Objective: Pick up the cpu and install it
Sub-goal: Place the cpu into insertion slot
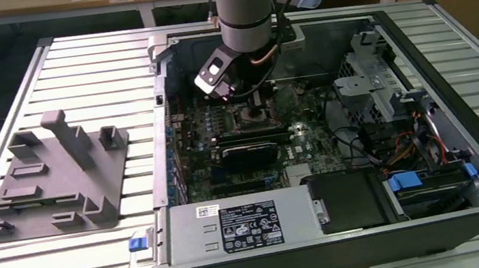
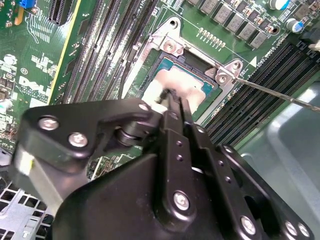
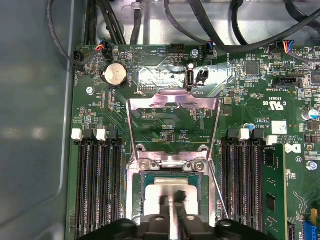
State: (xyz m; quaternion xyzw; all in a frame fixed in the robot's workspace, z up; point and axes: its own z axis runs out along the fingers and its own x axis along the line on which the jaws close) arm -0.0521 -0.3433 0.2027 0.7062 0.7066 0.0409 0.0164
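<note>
Now the pincer [image 3: 172,198], fingers drawn together, touches the seated cpu [image 3: 191,198] from above.

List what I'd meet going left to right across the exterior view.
Grey plastic tray with upright posts → grey-blue robot arm → silver metal drive cage → small blue plastic tab.

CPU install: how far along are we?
Done: the small square silver-topped cpu is off the grey plastic tray and lies in the black socket with a metal frame. Whether it is fully seated is unclear.
In hand: the gripper is right at the chip's top.
Left: the hinged metal load plate stands open and the thin wire lever is unlatched, so nothing is clamped.
</note>
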